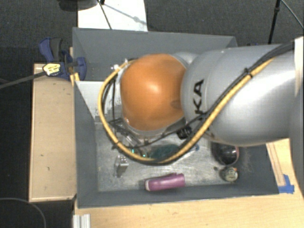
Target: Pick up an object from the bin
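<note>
My gripper (134,141) shows only as dark metal parts under the arm's orange cover, low over the middle of the bin floor. A dark teal thing (165,151) lies just to its right, partly hidden by the cable loop. A small pale grey metal piece (121,166) sits just below and left of the gripper; I cannot tell whether it is loose. A purple cylinder (165,182) lies on its side along the bin's near wall.
A dark shiny round thing (224,153) and a small round greenish thing (229,174) lie in the bin's right near corner. The arm and its orange cover hide the middle and far part of the bin.
</note>
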Robot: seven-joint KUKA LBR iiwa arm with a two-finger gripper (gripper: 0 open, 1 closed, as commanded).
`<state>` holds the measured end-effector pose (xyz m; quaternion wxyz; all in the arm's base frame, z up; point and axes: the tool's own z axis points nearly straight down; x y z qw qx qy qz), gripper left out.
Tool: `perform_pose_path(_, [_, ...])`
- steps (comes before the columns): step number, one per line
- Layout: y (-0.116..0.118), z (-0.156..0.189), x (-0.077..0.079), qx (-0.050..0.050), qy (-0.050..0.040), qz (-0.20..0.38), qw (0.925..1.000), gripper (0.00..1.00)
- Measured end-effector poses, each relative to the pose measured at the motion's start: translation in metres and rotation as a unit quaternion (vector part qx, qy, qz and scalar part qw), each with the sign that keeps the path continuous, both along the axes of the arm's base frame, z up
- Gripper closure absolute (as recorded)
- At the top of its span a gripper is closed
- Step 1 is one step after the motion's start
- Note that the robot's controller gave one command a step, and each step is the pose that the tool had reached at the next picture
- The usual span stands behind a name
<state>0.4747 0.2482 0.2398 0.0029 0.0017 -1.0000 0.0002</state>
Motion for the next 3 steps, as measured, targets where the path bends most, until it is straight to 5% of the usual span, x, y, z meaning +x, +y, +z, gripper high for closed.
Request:
perform_pose_path(1, [-0.082,-0.140,0.048,-0.001,-0.0005,0.044,0.9990,0.00])
perform_pose_path(2, [-0.149,-0.154,0.032,0.002,-0.0134,0.038,0.9992,0.00])
perform_pose_path(3, [-0.145,-0.157,0.027,0.002,-0.0051,0.039,0.9992,1.00])
